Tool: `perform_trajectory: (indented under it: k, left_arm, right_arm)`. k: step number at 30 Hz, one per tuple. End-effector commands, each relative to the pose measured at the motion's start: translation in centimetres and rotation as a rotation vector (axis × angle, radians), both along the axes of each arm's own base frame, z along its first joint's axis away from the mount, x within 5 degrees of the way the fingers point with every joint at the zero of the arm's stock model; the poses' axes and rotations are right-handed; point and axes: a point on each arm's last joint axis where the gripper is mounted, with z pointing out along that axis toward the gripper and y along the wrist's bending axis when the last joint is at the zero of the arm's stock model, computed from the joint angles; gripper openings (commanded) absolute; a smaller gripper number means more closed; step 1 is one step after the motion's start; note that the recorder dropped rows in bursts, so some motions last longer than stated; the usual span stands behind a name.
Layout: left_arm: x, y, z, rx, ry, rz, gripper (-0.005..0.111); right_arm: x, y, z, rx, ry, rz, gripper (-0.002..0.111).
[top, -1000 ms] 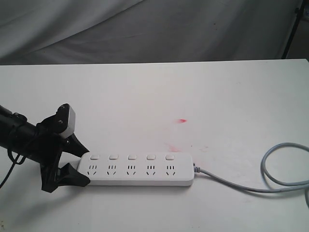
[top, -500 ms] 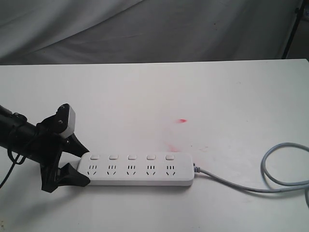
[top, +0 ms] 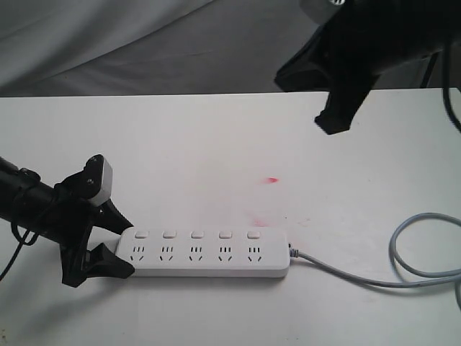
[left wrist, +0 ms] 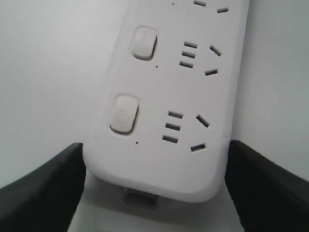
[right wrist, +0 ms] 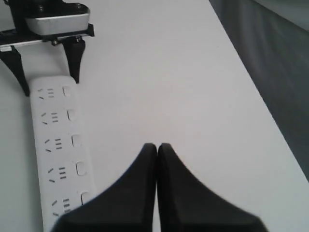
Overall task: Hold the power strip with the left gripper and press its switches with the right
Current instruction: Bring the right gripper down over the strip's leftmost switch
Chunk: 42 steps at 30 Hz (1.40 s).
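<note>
The long white power strip (top: 209, 267) lies on the white table (top: 216, 144), sockets up, also seen close in the left wrist view (left wrist: 193, 159) and the right wrist view (right wrist: 50, 154). Its switches (top: 196, 234) (left wrist: 124, 113) (right wrist: 76, 140) form a row along the far edge. My left gripper (top: 130, 250) (left wrist: 154, 145) (right wrist: 50, 84) grips the strip's left end, one black finger against each long side. My right gripper (top: 332, 124) (right wrist: 157, 146) hangs high over the table's back right, shut and empty, well away from the strip.
The strip's grey cable (top: 403, 249) runs right and loops near the table's right edge. Faint red marks (top: 271, 179) stain the table behind the strip. Grey cloth (top: 144, 43) hangs behind the table's back edge.
My right gripper has come into the exterior view at the top right. The left gripper and the power strip have not moved.
</note>
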Motion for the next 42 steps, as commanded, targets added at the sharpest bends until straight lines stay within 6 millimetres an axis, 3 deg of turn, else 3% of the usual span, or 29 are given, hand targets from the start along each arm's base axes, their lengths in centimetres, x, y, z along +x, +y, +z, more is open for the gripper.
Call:
perform_trajectory:
  k: [1, 7, 9, 13, 19, 30, 36, 42]
  left_arm:
    - [-0.2, -0.2, -0.1, 0.005, 0.001, -0.012, 0.028]
    - [-0.2, -0.2, -0.1, 0.005, 0.001, -0.012, 0.028]
    - [-0.2, -0.2, -0.1, 0.005, 0.001, -0.012, 0.028]
    - [-0.2, -0.2, -0.1, 0.005, 0.001, -0.012, 0.028]
    - [-0.2, -0.2, -0.1, 0.005, 0.001, -0.012, 0.028]
    - [-0.2, -0.2, -0.1, 0.005, 0.001, -0.012, 0.028]
    - [-0.2, -0.2, -0.1, 0.005, 0.001, -0.012, 0.028]
    - [-0.2, -0.2, -0.1, 0.005, 0.001, -0.012, 0.028]
  right_arm:
    - [2.6, 1.0, -2.3, 0.08, -0.005, 0.038, 0.0]
    - [5.7, 1.1, -7.0, 0.114, 0.079, -0.03, 0.0]
    - [6.2, 1.2, -8.5, 0.099, 0.108, -0.019, 0.006]
    - [7.1, 1.7, -11.3, 0.046, 0.139, 0.04, 0.029]
    - [8.1, 3.3, -14.1, -0.012, 0.118, 0.035, 0.069]
    - [7.5, 7.7, -14.6, -0.066, 0.039, 0.145, 0.072]
    - [7.5, 8.1, -14.3, 0.04, 0.065, 0.097, 0.072]
    - [6.9, 9.0, -13.8, 0.139, 0.095, 0.173, 0.072]
